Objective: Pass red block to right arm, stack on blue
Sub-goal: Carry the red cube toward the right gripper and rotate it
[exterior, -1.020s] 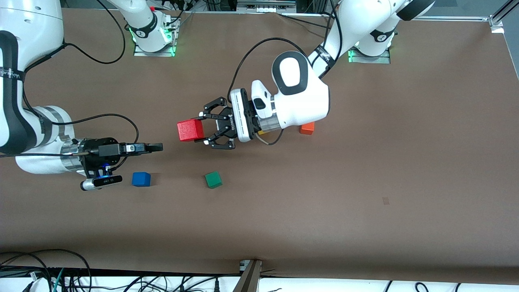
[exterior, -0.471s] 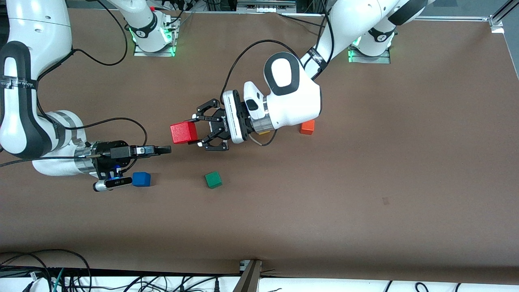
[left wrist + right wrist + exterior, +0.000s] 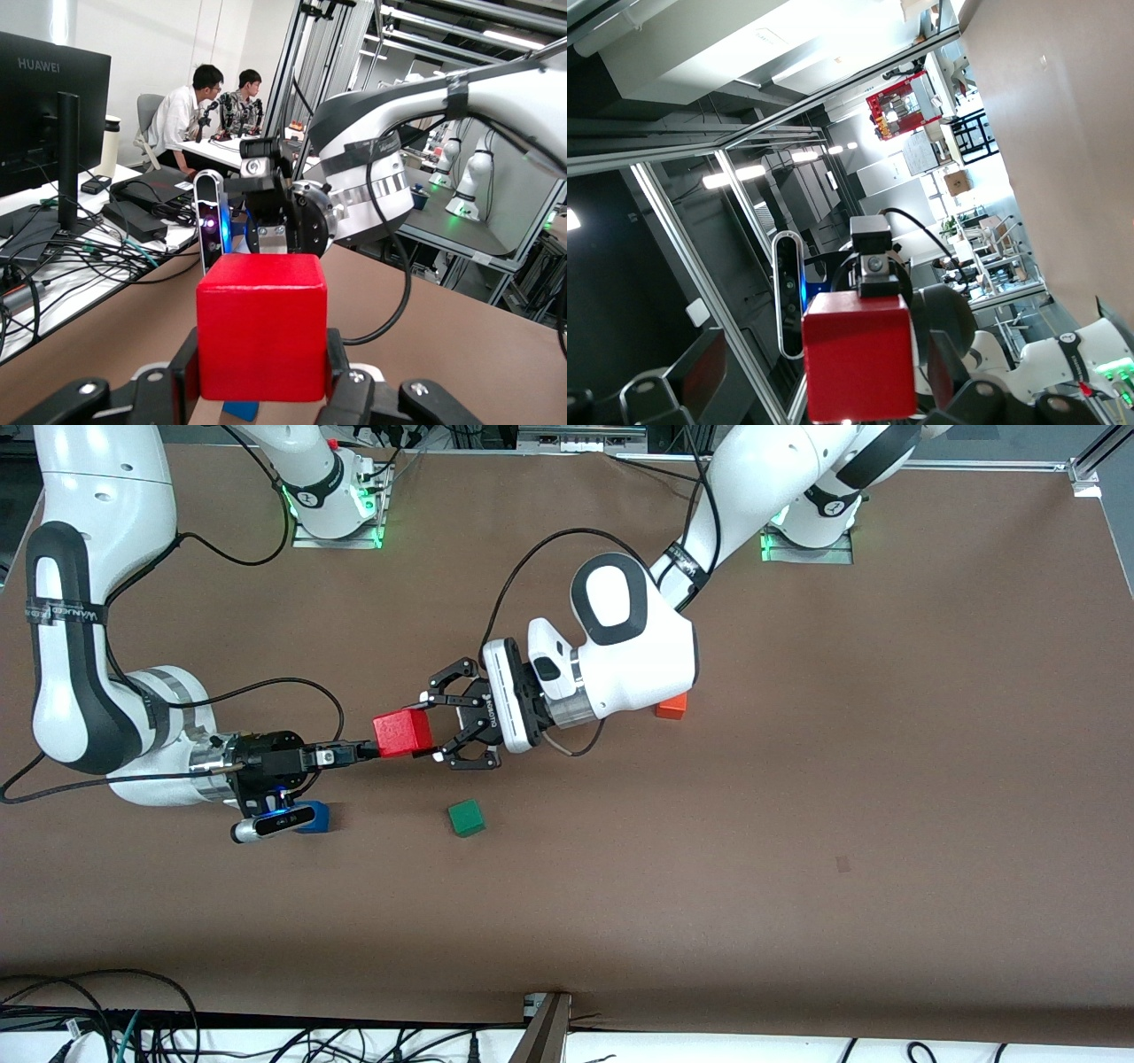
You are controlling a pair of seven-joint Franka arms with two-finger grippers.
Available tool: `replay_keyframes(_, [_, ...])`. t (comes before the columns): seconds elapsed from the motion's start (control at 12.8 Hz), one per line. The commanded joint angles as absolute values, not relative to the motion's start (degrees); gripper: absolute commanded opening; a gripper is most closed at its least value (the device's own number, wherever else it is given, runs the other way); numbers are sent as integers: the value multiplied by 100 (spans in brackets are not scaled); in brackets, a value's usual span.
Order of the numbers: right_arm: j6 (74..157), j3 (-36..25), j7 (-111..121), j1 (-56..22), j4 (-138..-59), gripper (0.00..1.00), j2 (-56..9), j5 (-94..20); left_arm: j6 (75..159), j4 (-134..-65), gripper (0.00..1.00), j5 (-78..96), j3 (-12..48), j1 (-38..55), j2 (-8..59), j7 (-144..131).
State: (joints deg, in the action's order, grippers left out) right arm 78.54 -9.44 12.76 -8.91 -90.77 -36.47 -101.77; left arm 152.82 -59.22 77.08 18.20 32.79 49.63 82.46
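**Red block held in the air between the two grippers**

I see the left gripper pinching the red block between its fingers, up in the air above the table. The right gripper is just beside the block from the right arm's end, its slim fingers spread wide; I cannot tell if they already touch the block. In the left wrist view the block fills the middle and hides part of the right gripper. The blue cube lies on the table under the right arm's wrist camera, partly covered by it. The green cube lies near, more toward the left arm's end. The orange cube is partly hidden under the left arm's white hand.
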Motion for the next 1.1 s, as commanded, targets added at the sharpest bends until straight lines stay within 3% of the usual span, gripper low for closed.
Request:
replay_keyframes(0.0, [7910, -940, 1037, -914, -9193, 100, -3568, -10388, 15346, -5405, 0, 7849, 1346, 3699, 5203, 7938])
replay_keyframes(0.31, [8015, -940, 1037, -1002, -9193, 100, -3568, -10415, 15337, -5396, 0, 7849, 1292, 3709, 5212, 7910])
replay_keyframes(0.47, [8086, -940, 1037, -1028, -9193, 94, -3568, -10415, 15337, -5388, 0, 7849, 1292, 3709, 5212, 7910])
replay_keyframes(0.78, [8112, -940, 1055, -1046, -9193, 63, -3568, -10415, 15337, -5396, 0, 7857, 1301, 3718, 5203, 7910])
replay_keyframes(1.02, [8104, -940, 1063, -1046, -9193, 48, -3577, -10415, 15337, -5396, 0, 7857, 1292, 3718, 5212, 7849])
